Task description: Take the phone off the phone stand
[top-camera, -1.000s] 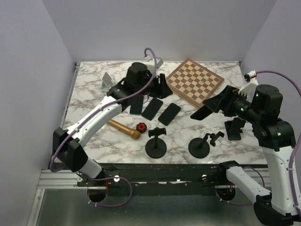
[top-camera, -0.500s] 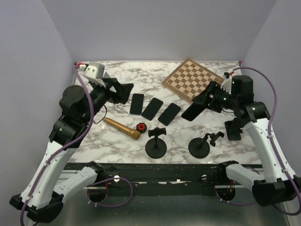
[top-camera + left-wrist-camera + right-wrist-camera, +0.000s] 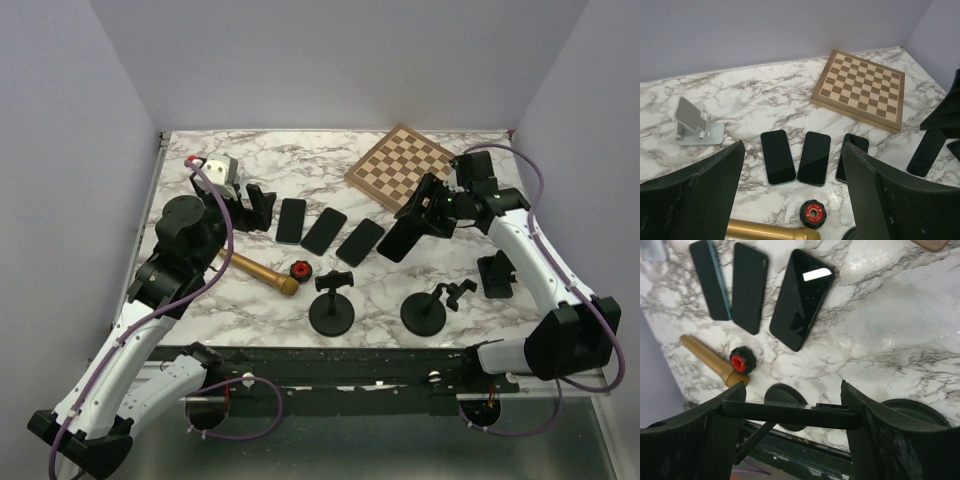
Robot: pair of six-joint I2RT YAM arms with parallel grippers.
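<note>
Phone [image 3: 402, 240] is lifted free and going down

It sits pinched between the fingers of the right gripper [image 3: 792, 407], tilted, with its low end close to the table [image 3: 385, 285]. It has moved over from the right and now hangs just beside the last of three flat phones [image 3: 814, 157]. A black stand [image 3: 497, 276] behind this gripper is bare. The left gripper [image 3: 256, 205] has pulled back from those phones, and its fingers are wide apart, holding nothing. I think only the putting down is left.
</note>
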